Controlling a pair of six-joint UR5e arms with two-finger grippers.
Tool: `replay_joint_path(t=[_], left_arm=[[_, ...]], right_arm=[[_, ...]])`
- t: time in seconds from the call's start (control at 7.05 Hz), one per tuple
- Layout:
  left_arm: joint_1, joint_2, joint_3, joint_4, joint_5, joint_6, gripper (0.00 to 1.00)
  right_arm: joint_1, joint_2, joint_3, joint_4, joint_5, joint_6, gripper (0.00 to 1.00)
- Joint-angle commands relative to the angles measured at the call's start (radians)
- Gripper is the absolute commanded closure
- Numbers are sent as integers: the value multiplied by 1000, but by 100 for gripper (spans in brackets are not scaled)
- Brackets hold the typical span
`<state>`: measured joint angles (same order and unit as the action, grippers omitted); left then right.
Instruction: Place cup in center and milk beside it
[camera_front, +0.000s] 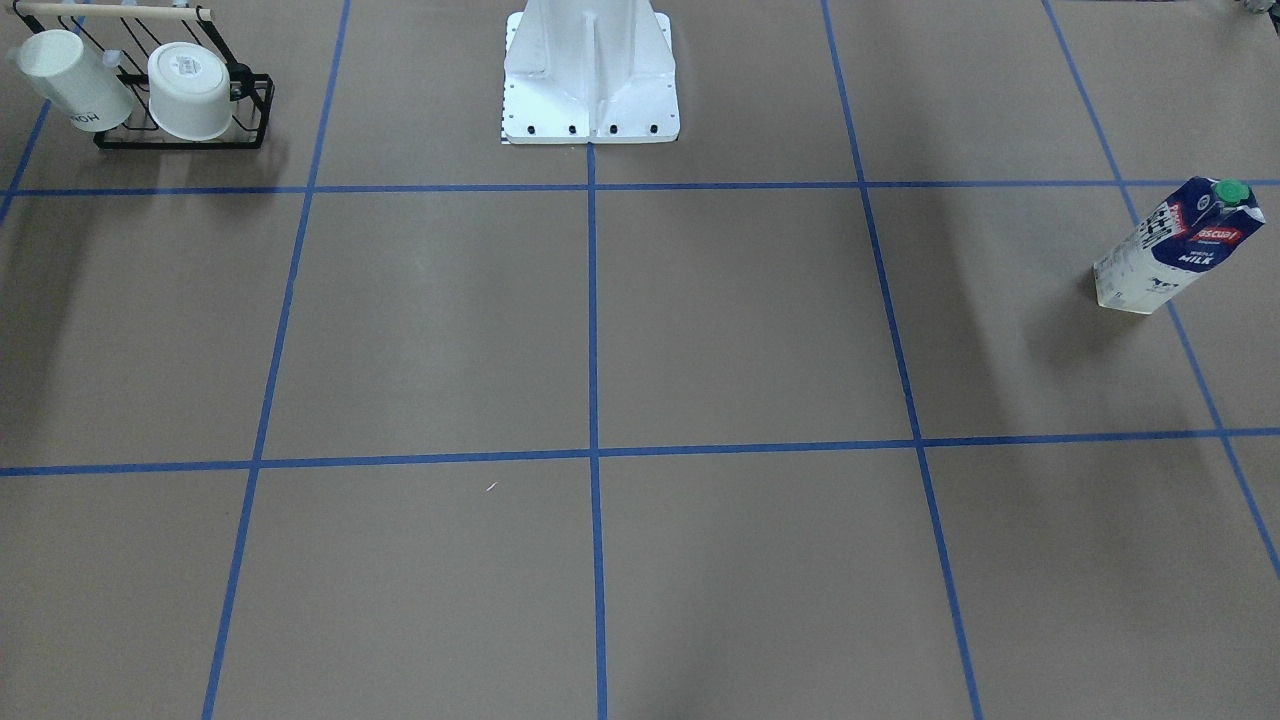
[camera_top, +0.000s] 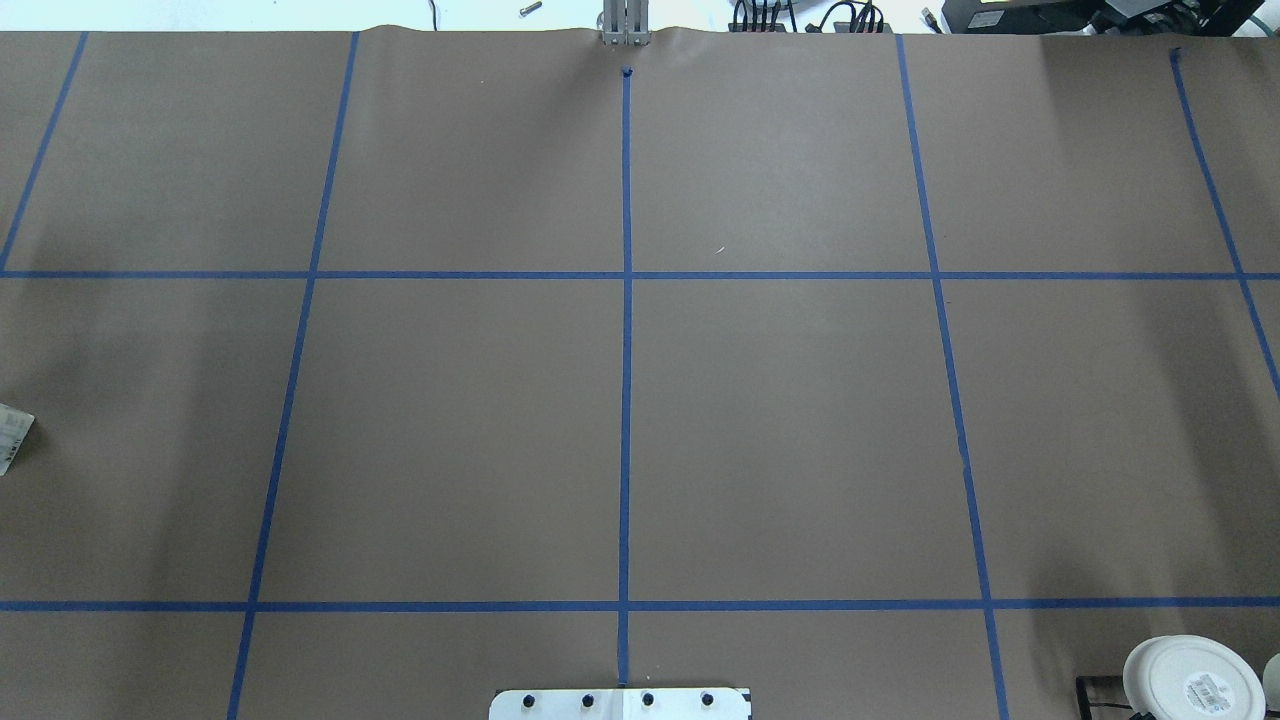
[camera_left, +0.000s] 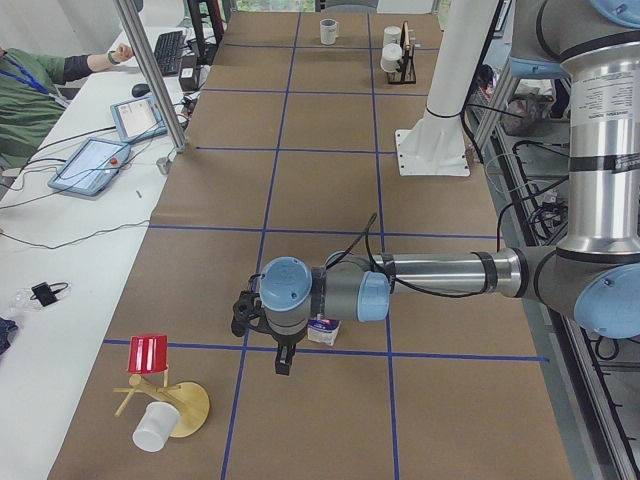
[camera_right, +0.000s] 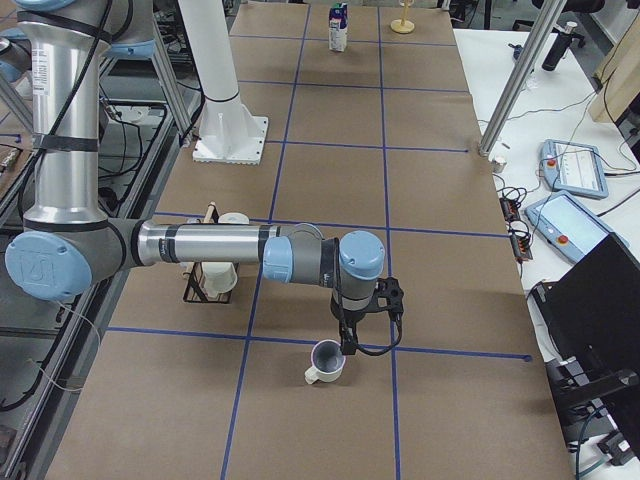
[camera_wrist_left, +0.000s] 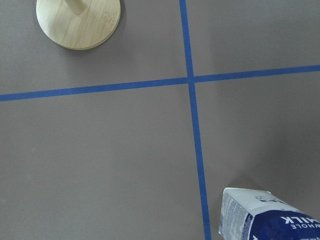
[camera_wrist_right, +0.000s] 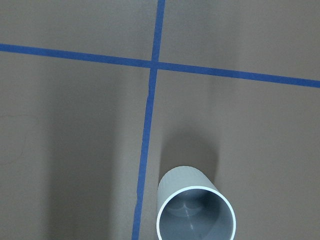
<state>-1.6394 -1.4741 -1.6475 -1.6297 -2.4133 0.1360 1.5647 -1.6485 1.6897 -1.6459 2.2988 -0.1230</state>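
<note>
The cup (camera_right: 325, 362), a small white mug with a dark grey inside, stands upright near a tape crossing; it also shows in the right wrist view (camera_wrist_right: 195, 210). My right gripper (camera_right: 344, 343) hangs just above it; I cannot tell whether it is open or shut. The milk (camera_front: 1180, 247), a navy and white carton with a green cap, stands at the table's left end and shows in the left wrist view (camera_wrist_left: 265, 217). My left gripper (camera_left: 283, 362) hovers beside the milk (camera_left: 322, 329); its state cannot be told. The center (camera_top: 626, 440) holds nothing.
A black wire rack (camera_front: 185, 135) holds two other white cups (camera_front: 190, 90) at the right end. A wooden stand (camera_left: 185, 405) with a red cup (camera_left: 150, 354) and a white cup (camera_left: 152, 427) stands at the left end. The robot base (camera_front: 590, 75) is mid-table.
</note>
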Motion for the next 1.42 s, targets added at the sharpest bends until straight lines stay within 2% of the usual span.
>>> replay_joint_path(t=[0.0,0.43,0.71,0.85,0.99,1.14,1.28], left_arm=[[0,-2,-35,-1,3,0,2],[0,-24,-98,-16,2,-9,2],[-2,-47,-69,-208,3,-15,2],[-2,-41,-71,-237,-3,-15,2],[-2,-38,-66,-239,-4,-12,2],[-2,-38,-68,-239,-4,-12,2],[-2,-38,-68,-239,-4,-12,2]], right_arm=[[0,18,8,1,-4,-1,0],[0,82,45,0,-9,11,0],[2,99,60,5,-4,10,0],[2,70,54,81,-4,0,0],[2,12,24,248,-1,2,0],[-2,-41,-5,403,4,49,0],[-27,-95,-8,466,14,191,0]])
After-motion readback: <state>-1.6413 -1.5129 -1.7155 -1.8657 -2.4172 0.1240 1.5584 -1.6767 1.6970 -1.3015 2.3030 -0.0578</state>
